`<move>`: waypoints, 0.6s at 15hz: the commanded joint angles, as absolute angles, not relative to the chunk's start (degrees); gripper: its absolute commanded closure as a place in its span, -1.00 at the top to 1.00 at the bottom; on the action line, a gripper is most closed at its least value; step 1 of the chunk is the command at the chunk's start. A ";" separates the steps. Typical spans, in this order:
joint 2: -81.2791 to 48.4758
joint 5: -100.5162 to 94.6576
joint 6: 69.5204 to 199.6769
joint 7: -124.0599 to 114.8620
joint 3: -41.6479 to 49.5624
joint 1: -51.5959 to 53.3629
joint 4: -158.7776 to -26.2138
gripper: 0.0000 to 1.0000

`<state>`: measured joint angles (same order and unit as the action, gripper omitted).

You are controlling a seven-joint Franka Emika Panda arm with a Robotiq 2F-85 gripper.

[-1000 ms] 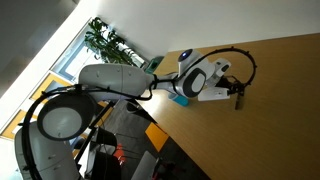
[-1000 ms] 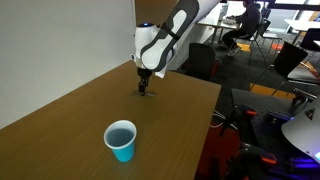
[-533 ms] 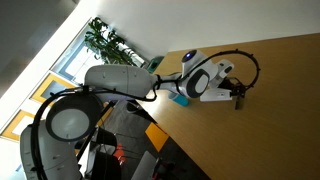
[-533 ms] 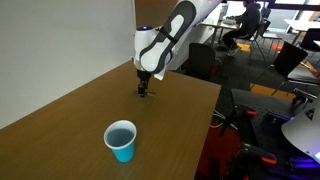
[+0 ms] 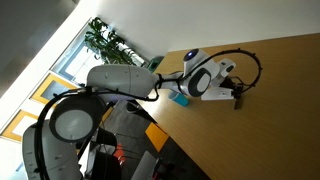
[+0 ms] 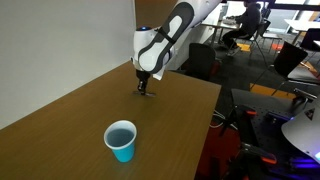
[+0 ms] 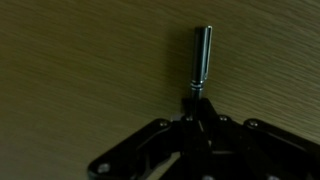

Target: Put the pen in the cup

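Wood-brown tabletop (image 6: pixel 60 110) spreads under everything, and from where I stand the arm is bent low over its far end, well apart from the light-blue cup (image 6: pixel 121 140), which stands upright nearer the front with its mouth open upward. Up close in the wrist view the fingers (image 7: pixel 212 120) are drawn together with no gap to speak of, pinching the pen (image 7: pixel 201 55) by 1 end only; the rest of the dark grey stick pokes out past the tips over the wood. I cannot tell whether its free end rests on the tabletop or hangs just above it. That end-grip is what worries me: with so little of the pen between the 2 fingers, it could pivot or slide out on the carry across to the cup, and a smooth round barrel would likely roll away, perhaps off the table edge near the arm. If the free end does touch the wood, moving sideways before lifting could lever it out of the pinch. At the cup, which looks light, a low approach could knock the rim and tip it, and a tilted pen let go off-centre could bounce off the rim instead of dropping in.
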<state>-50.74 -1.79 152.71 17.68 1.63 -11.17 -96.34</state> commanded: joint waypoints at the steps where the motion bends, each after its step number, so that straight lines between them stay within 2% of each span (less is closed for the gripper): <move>1: -50.60 -1.53 150.23 16.45 0.63 -12.05 -94.76 -0.98; 9: -39.54 -3.32 152.65 17.94 0.80 -10.78 -102.99 -0.94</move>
